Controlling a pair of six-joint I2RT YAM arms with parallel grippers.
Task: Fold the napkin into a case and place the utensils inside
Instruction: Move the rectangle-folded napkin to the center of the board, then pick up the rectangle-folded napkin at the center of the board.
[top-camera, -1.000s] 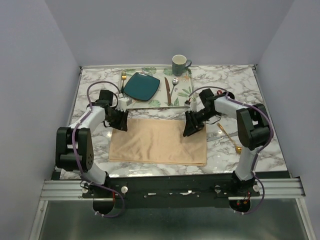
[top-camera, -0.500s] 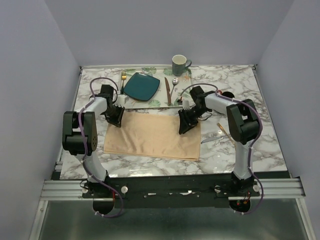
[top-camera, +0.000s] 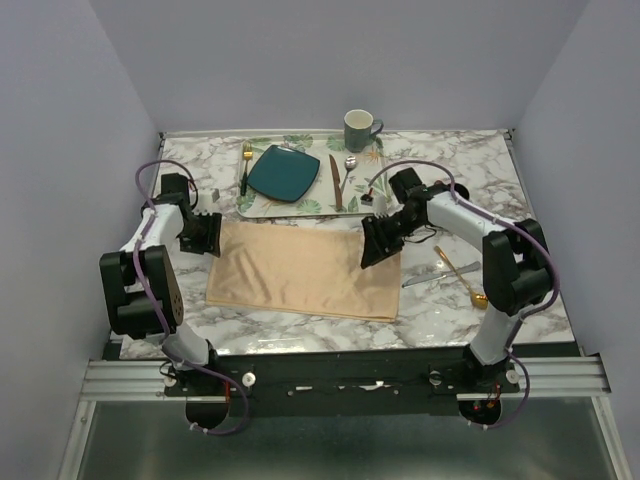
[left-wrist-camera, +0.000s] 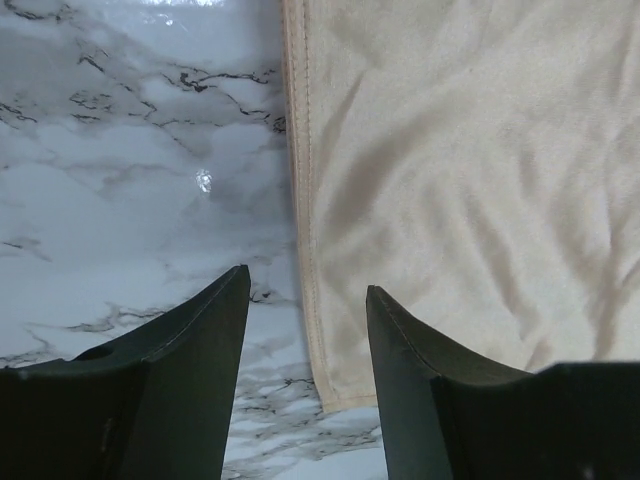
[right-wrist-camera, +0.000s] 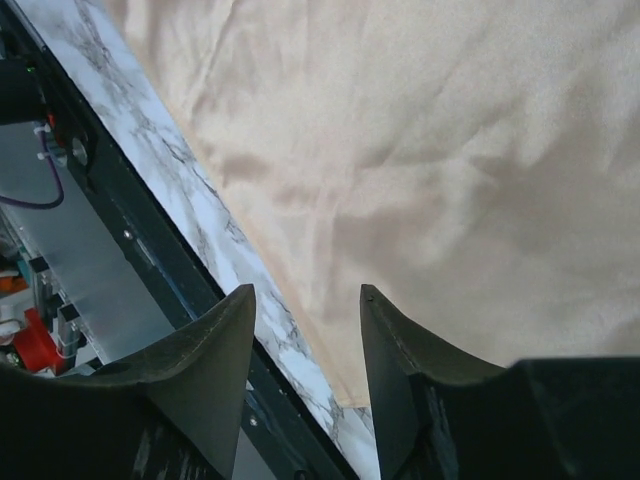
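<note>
So the left gripper (top-camera: 205, 235) had just let go of the napkin (top-camera: 300, 270) and swung out past the near left corner of the leaf-patterned tray (top-camera: 310, 207). A second before, it was still sitting on the cloth's far edge. Its wrist view showed the jaws spread with nothing between them, just the hem and bare marble underneath.

The right gripper (top-camera: 372, 250) was still parked just on the near side of the tray's right end, above the cloth. Its jaws were also apart, with fabric below but none of it pinched.

Over that same second the napkin had slid a little left and toward the tray. It ended up flat on the surface (top-camera: 450, 150) with its far edge almost against the tray's near rim.

My read: that was a tug to straighten and reposition it, and it was already folded in half.

The gold spoon (top-camera: 460, 275) and silver knife (top-camera: 430, 275) were lying loose on the near side of the tray, out past its right end, with the right arm partly over them.

On the tray sat a teal plate (top-camera: 283, 172), a brown-handled knife (top-camera: 335, 180) and a dark-handled fork (top-camera: 245, 170). A mug (top-camera: 358, 130) stood at its far edge. That cutlery looked easy to grab by mistake. The tight gap along the tray's near rim probably left little room to get under the cloth.
</note>
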